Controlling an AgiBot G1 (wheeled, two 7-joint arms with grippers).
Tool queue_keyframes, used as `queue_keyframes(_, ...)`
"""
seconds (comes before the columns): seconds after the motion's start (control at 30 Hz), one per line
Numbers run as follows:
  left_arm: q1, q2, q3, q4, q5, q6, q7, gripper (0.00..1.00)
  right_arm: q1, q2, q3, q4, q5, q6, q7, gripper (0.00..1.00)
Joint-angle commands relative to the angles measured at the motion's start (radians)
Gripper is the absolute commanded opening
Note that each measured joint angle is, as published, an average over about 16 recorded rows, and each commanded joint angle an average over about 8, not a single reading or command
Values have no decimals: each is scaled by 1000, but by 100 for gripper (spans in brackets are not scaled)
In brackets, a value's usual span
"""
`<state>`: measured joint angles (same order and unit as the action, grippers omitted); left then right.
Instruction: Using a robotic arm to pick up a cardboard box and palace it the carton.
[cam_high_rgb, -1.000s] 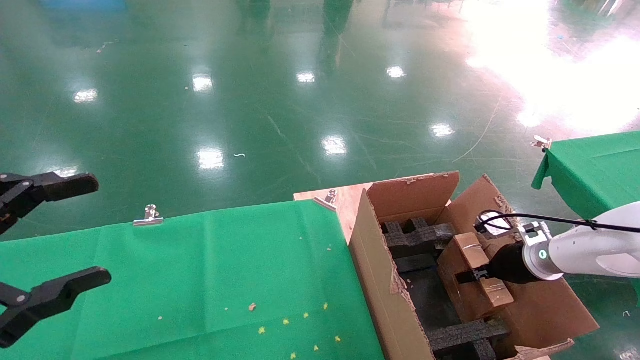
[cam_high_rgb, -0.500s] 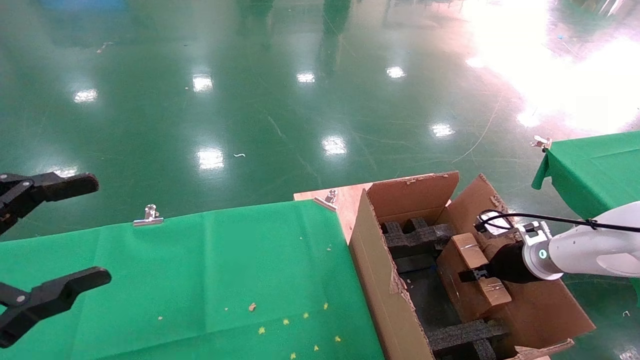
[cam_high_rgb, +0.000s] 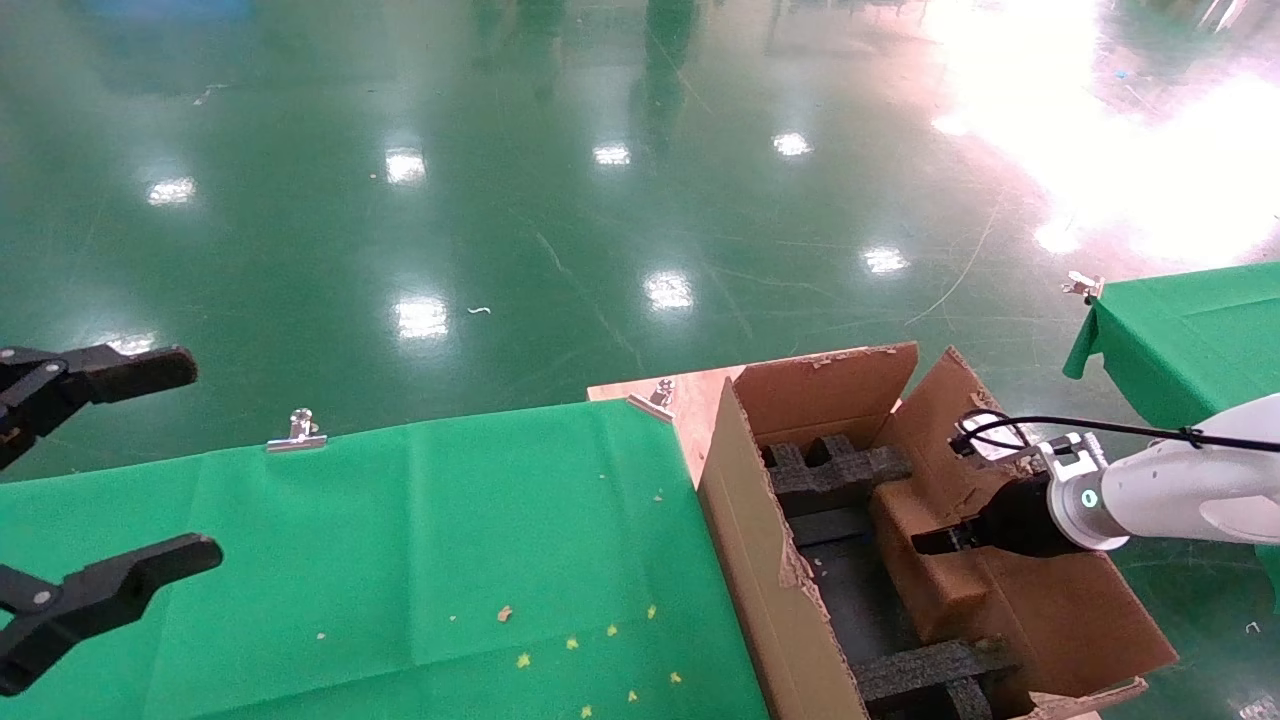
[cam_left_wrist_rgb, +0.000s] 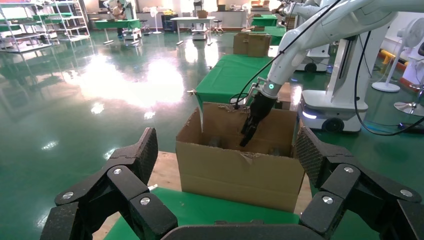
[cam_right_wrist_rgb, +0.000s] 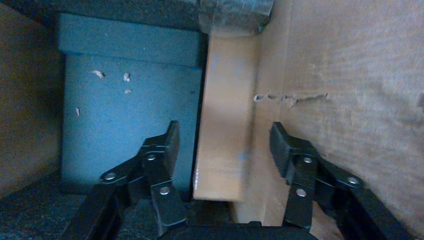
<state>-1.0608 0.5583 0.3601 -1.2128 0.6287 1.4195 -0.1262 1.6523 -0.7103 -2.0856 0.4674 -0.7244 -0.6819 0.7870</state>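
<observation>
The large brown carton (cam_high_rgb: 760, 540) stands on the wooden board beside the green table, its flaps up. Inside it, against the right wall, lies the small cardboard box (cam_high_rgb: 925, 590). The white robotic arm (cam_high_rgb: 1170, 490) reaches in from the right. Its right gripper (cam_high_rgb: 935, 543) is open just above the box. The right wrist view shows the box (cam_right_wrist_rgb: 227, 115) between the spread fingers (cam_right_wrist_rgb: 167, 147) of the right gripper (cam_right_wrist_rgb: 225, 142), with a gap on each side. My left gripper (cam_high_rgb: 200, 458) hangs open over the table's left end, holding nothing.
Black foam blocks (cam_high_rgb: 835, 470) sit at the carton's far and near ends (cam_high_rgb: 930, 670). Metal clips (cam_high_rgb: 297, 432) pin the green cloth (cam_high_rgb: 450, 540) to the table. A second green table (cam_high_rgb: 1190, 340) stands at the right. The left wrist view shows the carton (cam_left_wrist_rgb: 240, 175) from the side.
The cardboard box has sunk from a raised, tilted hold to lie lower in the carton. The right gripper has let go and opened. The left arm has not moved.
</observation>
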Motion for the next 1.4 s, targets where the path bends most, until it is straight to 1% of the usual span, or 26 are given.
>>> queue_keyframes(0.03,0,0,0,0,0,0,0,100,3,2,0,3,-1,-1,0,100)
queue_keyframes(0.27,0,0,0,0,0,0,0,100,45,23,13,36,-1,16,-21,100)
queue_keyframes(0.43,0,0,0,0,0,0,0,100,123,62,46,117,-2,49,-76,100)
queue_keyframes(0.57,0,0,0,0,0,0,0,100,195,121,95,246,6,86,-156,100)
queue_keyframes(0.73,0,0,0,0,0,0,0,100,258,218,181,461,50,107,-273,100)
queue_keyframes(0.83,0,0,0,0,0,0,0,100,271,270,236,577,103,82,-340,100)
queue_keyframes(0.97,0,0,0,0,0,0,0,100,268,314,293,674,178,28,-411,100)
queue_keyframes(1.07,0,0,0,0,0,0,0,100,262,330,319,710,220,-7,-440,100)
queue_keyframes(1.17,0,0,0,0,0,0,0,100,259,338,332,726,239,-20,-449,100)
queue_keyframes(1.4,0,0,0,0,0,0,0,100,252,329,329,706,225,-16,-440,100)
